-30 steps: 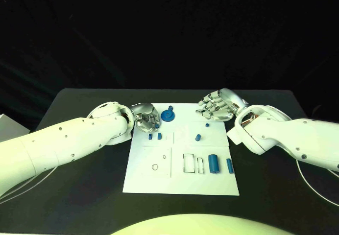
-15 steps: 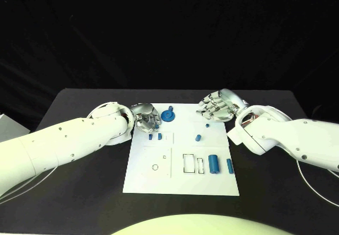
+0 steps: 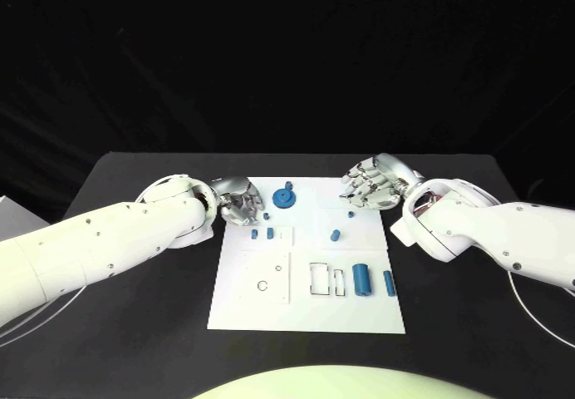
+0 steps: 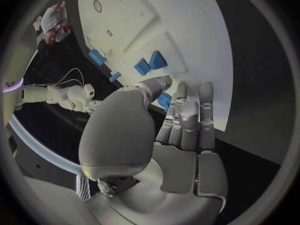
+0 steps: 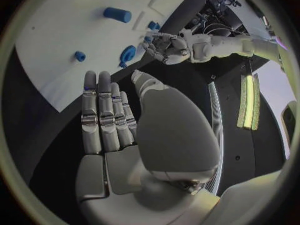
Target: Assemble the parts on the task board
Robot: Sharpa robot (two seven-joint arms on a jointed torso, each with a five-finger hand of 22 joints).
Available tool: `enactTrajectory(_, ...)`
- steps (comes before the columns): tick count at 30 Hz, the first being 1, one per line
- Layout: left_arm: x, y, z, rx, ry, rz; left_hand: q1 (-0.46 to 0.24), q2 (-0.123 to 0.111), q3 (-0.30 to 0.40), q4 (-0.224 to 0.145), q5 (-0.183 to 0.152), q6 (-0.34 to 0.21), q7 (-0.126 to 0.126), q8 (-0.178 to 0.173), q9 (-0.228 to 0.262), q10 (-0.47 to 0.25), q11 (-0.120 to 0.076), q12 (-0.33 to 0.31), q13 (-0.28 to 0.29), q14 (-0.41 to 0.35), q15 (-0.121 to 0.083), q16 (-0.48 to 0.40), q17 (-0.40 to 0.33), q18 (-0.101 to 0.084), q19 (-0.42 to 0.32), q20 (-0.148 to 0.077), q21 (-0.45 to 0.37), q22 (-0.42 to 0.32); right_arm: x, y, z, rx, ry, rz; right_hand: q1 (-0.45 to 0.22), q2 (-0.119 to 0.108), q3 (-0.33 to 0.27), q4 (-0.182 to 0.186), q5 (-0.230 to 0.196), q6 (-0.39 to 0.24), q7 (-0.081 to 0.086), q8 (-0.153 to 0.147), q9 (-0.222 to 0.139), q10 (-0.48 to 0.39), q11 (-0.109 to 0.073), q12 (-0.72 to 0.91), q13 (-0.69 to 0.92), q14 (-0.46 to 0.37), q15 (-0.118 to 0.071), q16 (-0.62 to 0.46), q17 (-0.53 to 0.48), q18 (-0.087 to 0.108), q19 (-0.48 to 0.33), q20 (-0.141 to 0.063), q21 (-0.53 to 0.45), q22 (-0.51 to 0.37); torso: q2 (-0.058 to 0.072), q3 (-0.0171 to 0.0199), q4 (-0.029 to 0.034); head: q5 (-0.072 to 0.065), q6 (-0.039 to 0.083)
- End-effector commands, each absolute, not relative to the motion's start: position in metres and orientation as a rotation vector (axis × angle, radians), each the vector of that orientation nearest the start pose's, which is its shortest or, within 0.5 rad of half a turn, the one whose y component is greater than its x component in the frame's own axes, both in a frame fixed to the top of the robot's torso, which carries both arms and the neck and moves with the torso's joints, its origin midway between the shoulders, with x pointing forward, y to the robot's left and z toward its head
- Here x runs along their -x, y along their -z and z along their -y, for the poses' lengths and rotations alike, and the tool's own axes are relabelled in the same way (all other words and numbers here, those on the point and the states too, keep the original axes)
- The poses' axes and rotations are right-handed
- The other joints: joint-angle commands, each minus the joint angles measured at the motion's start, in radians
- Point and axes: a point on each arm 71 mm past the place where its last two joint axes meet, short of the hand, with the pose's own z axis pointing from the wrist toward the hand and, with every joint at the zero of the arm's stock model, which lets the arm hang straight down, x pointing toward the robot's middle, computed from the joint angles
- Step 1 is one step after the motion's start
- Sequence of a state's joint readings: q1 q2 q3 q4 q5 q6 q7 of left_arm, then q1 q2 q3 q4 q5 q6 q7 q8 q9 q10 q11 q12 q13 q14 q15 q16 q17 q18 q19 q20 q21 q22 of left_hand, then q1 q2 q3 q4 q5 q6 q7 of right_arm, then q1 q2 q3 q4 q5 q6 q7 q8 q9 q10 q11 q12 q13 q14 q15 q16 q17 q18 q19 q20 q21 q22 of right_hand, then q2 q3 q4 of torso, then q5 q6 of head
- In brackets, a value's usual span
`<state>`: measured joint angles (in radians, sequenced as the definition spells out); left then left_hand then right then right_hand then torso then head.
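Two hands, both holding nothing. Left hand point(image 3: 243, 203): fingers partly bent, one curled in front of the others, thumb bent over them, at the board's point(image 3: 309, 312) left far edge. Two small blocks point(image 3: 262, 233) lie just beyond its fingertips; gear point(image 3: 284, 197) just beside them. Right hand point(image 3: 374, 183): fingers straight and close together, at the board's far right corner; small peg point(image 3: 336, 234) near its fingertips; cylinder point(image 3: 361, 279) well apart, toward the robot.

Risks, as judged:
- Left fingers sweeping the loose blocks aside when closing.
- Thumb knocking the gear.
- Both hands converging on the board's far end and colliding.
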<state>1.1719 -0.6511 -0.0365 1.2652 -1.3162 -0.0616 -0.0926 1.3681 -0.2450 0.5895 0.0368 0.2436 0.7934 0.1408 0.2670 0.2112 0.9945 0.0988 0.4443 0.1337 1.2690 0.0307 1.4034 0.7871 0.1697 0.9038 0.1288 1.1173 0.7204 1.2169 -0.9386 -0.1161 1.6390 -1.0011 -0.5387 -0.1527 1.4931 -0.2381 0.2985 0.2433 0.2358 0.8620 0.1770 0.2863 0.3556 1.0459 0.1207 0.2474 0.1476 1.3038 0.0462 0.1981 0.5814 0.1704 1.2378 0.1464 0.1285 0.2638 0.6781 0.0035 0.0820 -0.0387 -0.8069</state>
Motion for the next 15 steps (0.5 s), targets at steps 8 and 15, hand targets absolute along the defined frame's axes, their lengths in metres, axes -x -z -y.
enactTrajectory(8, -0.528, 0.211, -0.211, 0.186, 0.845, -1.846, 0.027, 0.026, 0.020, -0.017, 0.001, 0.080, 0.047, 0.033, 0.015, -0.062, 0.028, 0.006, 0.004, -0.187, 0.017, -0.152, -0.335, 0.015, -0.038, 0.014, -0.040, -0.022, -0.469, 0.198, 0.243, 0.005, -0.592, -1.709, 0.037, -0.034, 0.118, -0.040, -0.017, 0.121, -0.037, -0.055, -0.041, 0.154, -0.047, -0.104, -0.079, 0.192, -0.058, 0.347, 0.245, 0.000, 0.113, -0.088, 0.305, 0.250, 0.000, 0.0002, -0.0008, -0.022, 0.016)
enactTrajectory(15, -0.529, 0.203, -0.242, 0.476, 1.056, -1.792, 0.066, 0.045, 0.017, -0.062, 0.003, 0.062, 0.062, 0.040, 0.015, -0.034, 0.029, 0.073, 0.030, -0.177, 0.016, -0.170, -0.349, 0.016, -0.038, 0.012, -0.017, -0.010, -0.471, 0.202, 0.243, 0.188, -0.470, -1.719, -0.003, -0.052, 0.164, -0.042, -0.031, 0.131, -0.047, -0.073, -0.035, 0.177, -0.052, -0.166, -0.078, 0.204, -0.056, 0.759, 0.509, -0.043, 0.147, -0.080, 0.701, 0.634, 0.002, 0.0000, -0.0017, -0.039, 0.020)
